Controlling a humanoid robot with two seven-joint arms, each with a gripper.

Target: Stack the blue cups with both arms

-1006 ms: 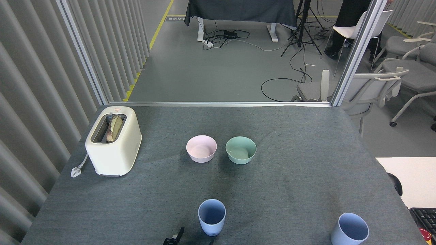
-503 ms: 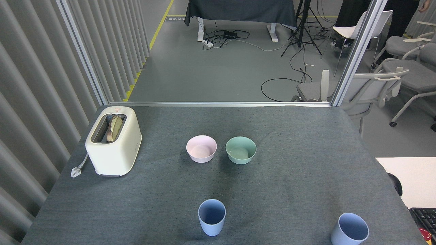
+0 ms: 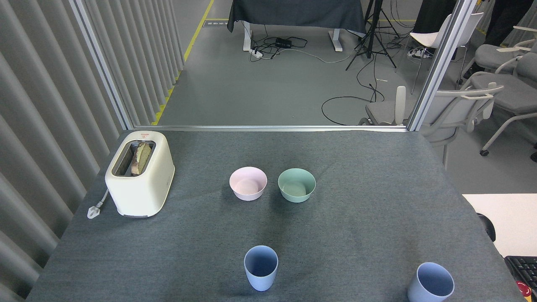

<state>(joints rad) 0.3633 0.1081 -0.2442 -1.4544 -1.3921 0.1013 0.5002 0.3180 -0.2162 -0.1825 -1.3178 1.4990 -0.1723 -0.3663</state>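
Two pale blue cups stand upright and apart on the grey table (image 3: 369, 201). One blue cup (image 3: 261, 267) is near the front edge at the centre. The other blue cup (image 3: 431, 283) is at the front right corner, its base cut off by the frame's bottom edge. Both look empty inside. Neither arm nor gripper shows in the head view.
A pink bowl (image 3: 248, 183) and a mint-green bowl (image 3: 296, 185) sit side by side mid-table. A cream toaster (image 3: 140, 173) with bread in its slot stands at the left, its plug (image 3: 94, 210) beside it. Chairs and a keyboard (image 3: 522, 268) lie beyond the right edge.
One second ago a black gripper tip showed at the bottom edge left of the centre cup; it dropped out of view. The cups and bowls have not moved.
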